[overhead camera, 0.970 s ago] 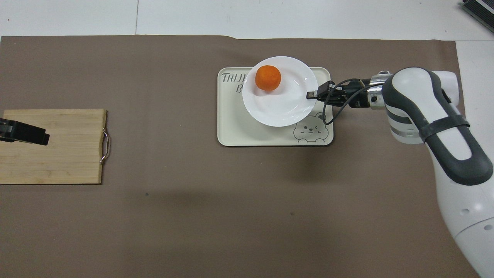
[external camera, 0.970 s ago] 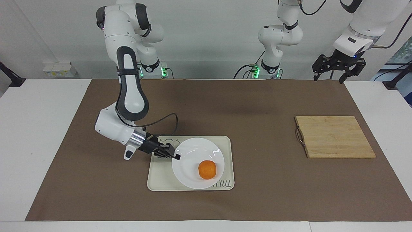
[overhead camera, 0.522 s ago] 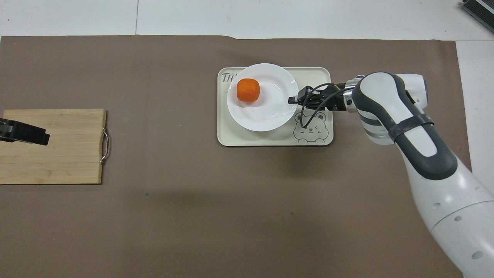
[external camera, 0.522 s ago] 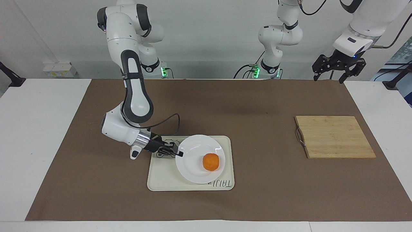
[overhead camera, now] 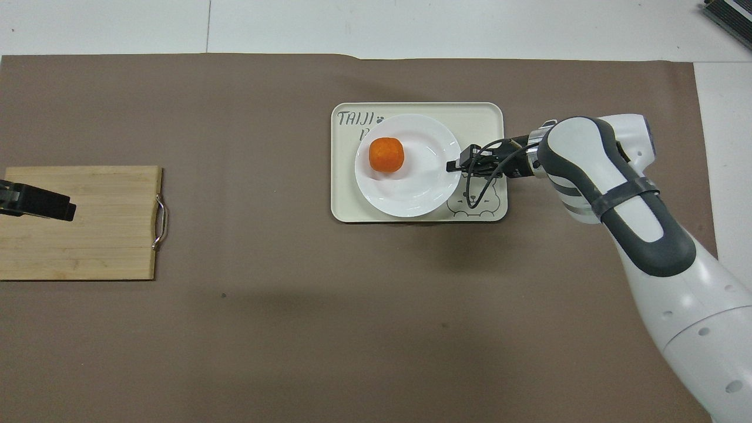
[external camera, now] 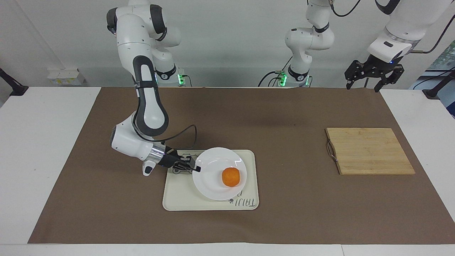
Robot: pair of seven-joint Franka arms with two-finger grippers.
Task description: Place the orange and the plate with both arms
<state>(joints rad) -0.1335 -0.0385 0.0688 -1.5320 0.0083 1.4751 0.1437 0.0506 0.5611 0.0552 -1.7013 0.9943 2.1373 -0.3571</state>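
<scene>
The white plate (external camera: 217, 181) (overhead camera: 411, 188) lies on the cream tray (external camera: 177, 199) (overhead camera: 346, 200). The orange (external camera: 230, 177) (overhead camera: 386, 154) sits in the plate's well, toward the side away from the right arm. My right gripper (external camera: 196, 169) (overhead camera: 453, 166) reaches in low and slanted downward and is shut on the plate's rim at the edge toward the right arm's end. My left gripper (external camera: 373, 76) (overhead camera: 64, 210) hangs open in the air over the left arm's end of the table, with nothing between its fingers; the left arm waits.
A wooden cutting board (external camera: 368, 151) (overhead camera: 79, 222) with a metal handle lies at the left arm's end of the brown mat. The tray carries a bear drawing and lettering partly covered by the plate.
The right gripper has lowered the plate with the orange down onto the tray, settling it more toward the tray's middle. The left arm has not moved.
</scene>
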